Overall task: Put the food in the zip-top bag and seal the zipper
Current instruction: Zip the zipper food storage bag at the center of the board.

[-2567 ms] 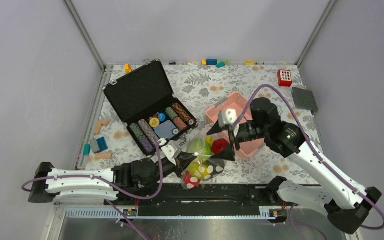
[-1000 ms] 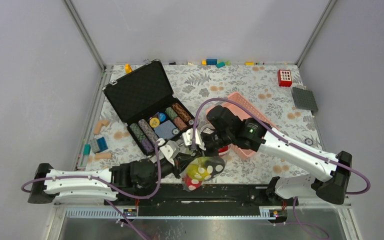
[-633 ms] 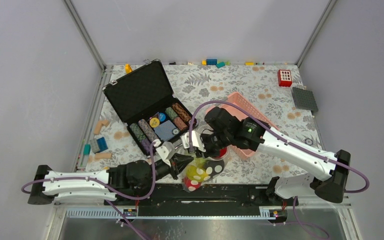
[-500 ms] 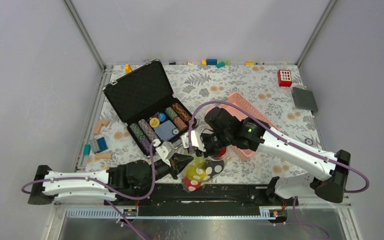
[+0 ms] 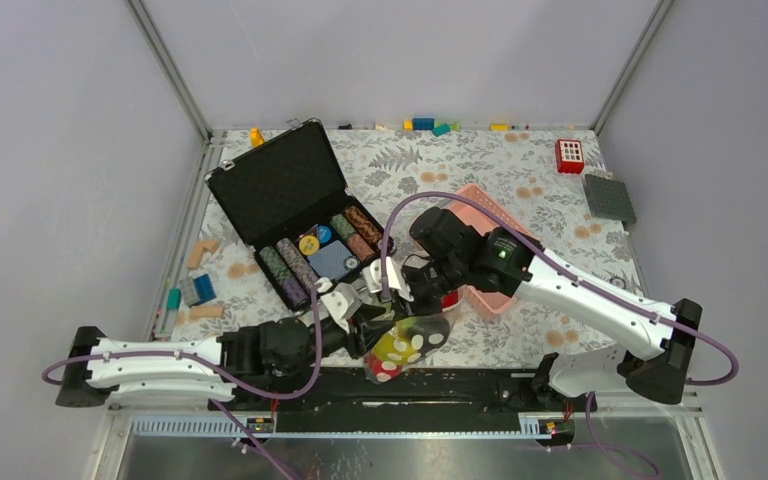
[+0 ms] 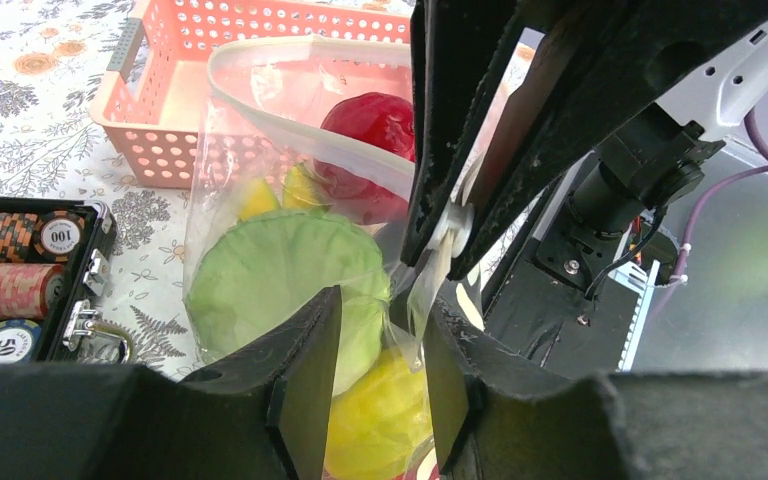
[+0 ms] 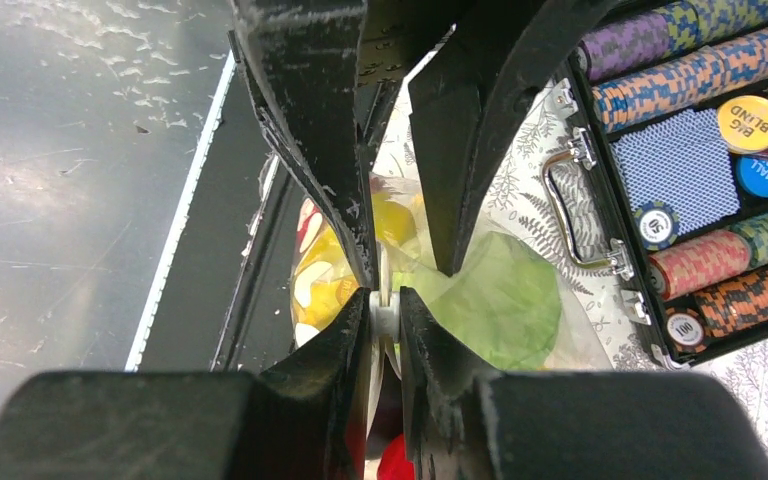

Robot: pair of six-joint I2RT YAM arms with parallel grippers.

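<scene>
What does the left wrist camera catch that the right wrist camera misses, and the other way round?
Only the left wrist view shows the pink basket and the open mouth of the zip-top bag. Only the right wrist view shows the blue card deck and the yellow BIG BLIND chip. Both show the green cabbage, the poker chips and the right gripper pinching the zipper.

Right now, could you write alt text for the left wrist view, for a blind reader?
The right gripper pinches the zipper of the clear zip-top bag, which holds a green cabbage, a red apple and yellow fruit. The left gripper stands open below it.
</scene>
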